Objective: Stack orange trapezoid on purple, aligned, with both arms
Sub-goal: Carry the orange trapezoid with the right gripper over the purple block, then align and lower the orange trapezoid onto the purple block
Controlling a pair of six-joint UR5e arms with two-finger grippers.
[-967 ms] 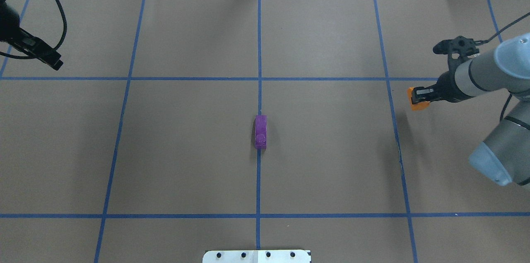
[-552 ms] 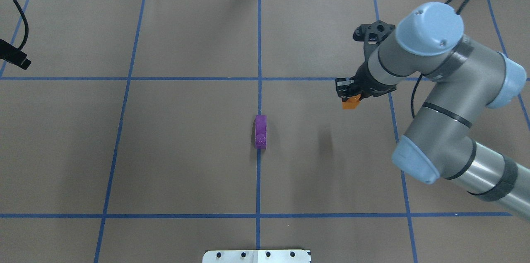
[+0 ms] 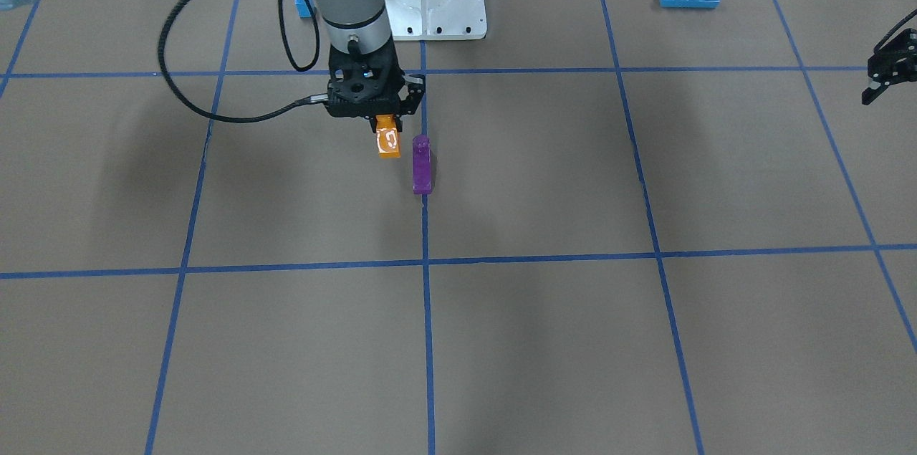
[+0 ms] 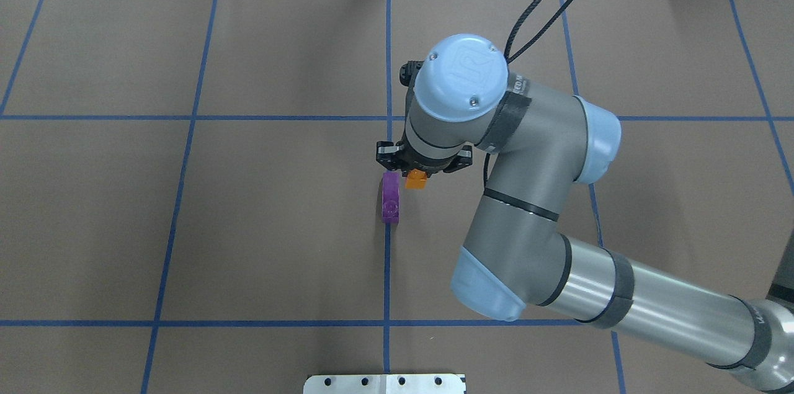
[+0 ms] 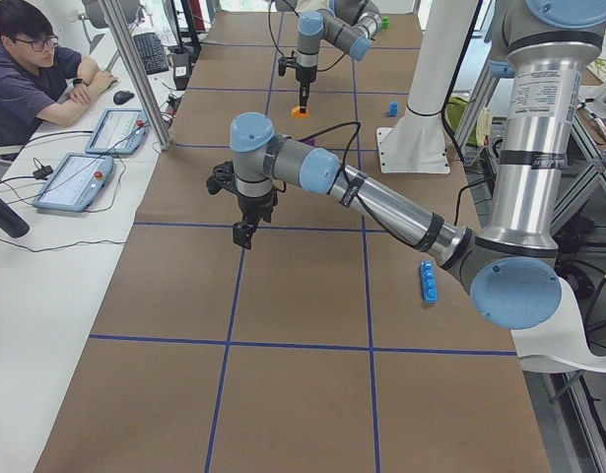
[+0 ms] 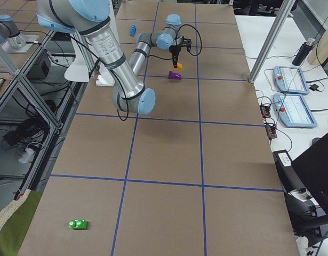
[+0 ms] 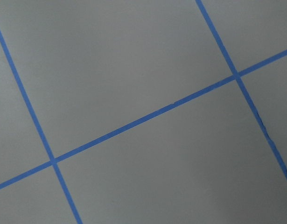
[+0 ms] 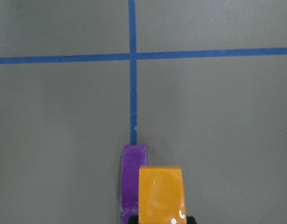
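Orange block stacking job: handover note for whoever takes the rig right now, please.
Right gripper: shut on the orange block, which hangs just beside the purple block, on the robot's right of it and not on it.
Left gripper: far off at the robot's left, nothing visible in it; it is open.
The purple block lies alone on the table, on the centre tape line.
Done: orange picked up and next to purple.
Left: move it over purple, align, seat it, release. The left gripper has no part in it yet.
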